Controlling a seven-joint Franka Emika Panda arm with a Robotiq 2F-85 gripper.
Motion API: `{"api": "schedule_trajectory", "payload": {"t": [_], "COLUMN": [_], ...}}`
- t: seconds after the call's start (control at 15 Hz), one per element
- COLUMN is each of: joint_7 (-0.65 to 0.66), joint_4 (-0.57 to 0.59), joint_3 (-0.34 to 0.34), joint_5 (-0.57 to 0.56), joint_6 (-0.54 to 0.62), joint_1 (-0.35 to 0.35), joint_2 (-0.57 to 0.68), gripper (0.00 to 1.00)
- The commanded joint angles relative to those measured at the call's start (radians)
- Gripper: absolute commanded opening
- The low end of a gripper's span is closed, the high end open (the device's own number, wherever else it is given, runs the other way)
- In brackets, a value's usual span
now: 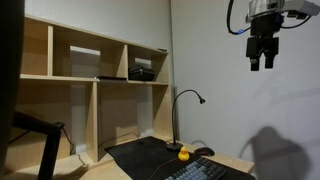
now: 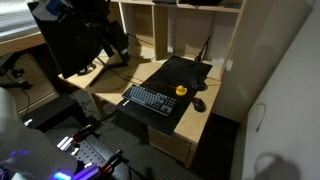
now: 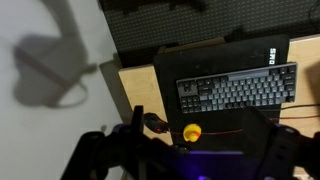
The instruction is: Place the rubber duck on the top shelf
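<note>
**Exterior view, shelving on the left.** The Robotiq gripper (image 1: pixel 262 60) hung in the upper right of the frame, high above the pale wooden tabletop (image 1: pixel 236 164). Its jaws pointed down, parted, with nothing between them. The tiny yellow rubber duck with an orange touch (image 1: pixel 184 154) sat low and right of centre on the black desk mat (image 1: pixel 140 152). It was just beside the foot of the black gooseneck lamp (image 1: pixel 186 100) and near the dark keyboard (image 1: pixel 200 170). The top shelf, the upper tier of pale plywood cubbies (image 1: pixel 88 60), filled the upper left, well apart from both duck and gripper. A dark flat object (image 1: pixel 142 72) lay in its middle cubby.

**Exterior view from above.** The rubber duck (image 2: pixel 181 90) stood right of centre on the mat, just beside the keyboard's far right corner. A black mouse (image 2: pixel 199 104) lay near it. The gripper could not be picked out among the dark shapes at upper left.

**Wrist view.** The rubber duck (image 3: pixel 191 132) showed low in the centre, just beneath the keyboard's lower left corner. It lay between the two dark fingers rising from the bottom edge; the gap was wide and nothing was held.

**Judgement.** Step in hand was the approach, with the grasp not yet made. The next move called for a long descent centred on the duck, clear of the lamp stem and keyboard. The jaws would then close a long way on so small a toy.
</note>
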Motion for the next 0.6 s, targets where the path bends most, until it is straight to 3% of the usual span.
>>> {"api": "schedule_trajectory", "payload": {"t": [0.0, 0.2, 0.27, 0.47, 0.53], "joint_7": [0.075, 0.344, 0.301, 0.406, 0.366], "joint_4": [-0.012, -0.020, -0.111, -0.121, -0.110], "joint_3": [0.029, 0.092, -0.002, -0.023, 0.012], "joint_5": [-0.016, 0.027, -0.018, -0.041, -0.013], "joint_6": [0.056, 0.237, 0.292, 0.414, 0.342], "joint_1": [-0.002, -0.030, -0.088, -0.171, -0.127], "joint_2": [0.039, 0.210, 0.150, 0.314, 0.232], "gripper": [1.00, 1.00, 1.00, 1.00, 1.00]}}
